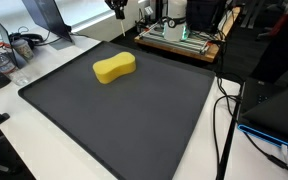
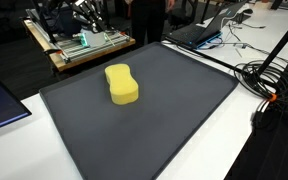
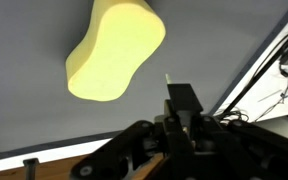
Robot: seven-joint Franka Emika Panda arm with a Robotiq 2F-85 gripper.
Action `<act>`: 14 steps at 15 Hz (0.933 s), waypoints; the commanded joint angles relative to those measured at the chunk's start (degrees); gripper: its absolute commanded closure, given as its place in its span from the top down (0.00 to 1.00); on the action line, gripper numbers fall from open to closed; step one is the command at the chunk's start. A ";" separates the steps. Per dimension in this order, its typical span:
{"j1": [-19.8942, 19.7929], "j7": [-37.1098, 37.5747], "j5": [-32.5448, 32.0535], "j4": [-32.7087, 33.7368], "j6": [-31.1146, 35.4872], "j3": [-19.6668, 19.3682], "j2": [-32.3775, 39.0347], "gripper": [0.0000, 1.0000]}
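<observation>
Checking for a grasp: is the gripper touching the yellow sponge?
Apart. In the wrist view, bare grey mat shows between the shut gripper and the yellow sponge.

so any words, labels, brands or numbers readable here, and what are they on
No text can be read in any view.
yellow sponge: plain, no print or brand shows.
dark mat: plain, no marking.
equipment at the back: any labels are too small and blurred to read.
</observation>
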 commanded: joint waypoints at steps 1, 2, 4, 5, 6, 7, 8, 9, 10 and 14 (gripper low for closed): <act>-0.50 -2.72 0.75 -0.02 10.13 7.50 0.67 0.03; -1.06 -2.53 0.24 -0.03 12.95 10.16 0.89 0.03; -2.38 -2.20 -0.59 -0.07 18.22 15.95 1.39 0.03; -3.19 -2.05 -0.67 -0.08 21.04 19.20 1.78 0.03; -4.08 -2.03 -0.52 -0.09 23.61 22.72 2.12 0.03; -5.41 -1.77 -0.69 -0.10 26.03 26.57 2.41 0.03; -6.83 -1.74 -0.73 -0.10 28.06 30.75 2.67 0.03; -8.35 -2.00 -0.70 -0.10 30.18 34.71 2.90 0.03; -10.20 -2.21 -0.75 -0.10 31.83 38.90 2.90 0.03; -17.59 -4.23 0.07 -0.05 33.00 55.63 0.15 0.03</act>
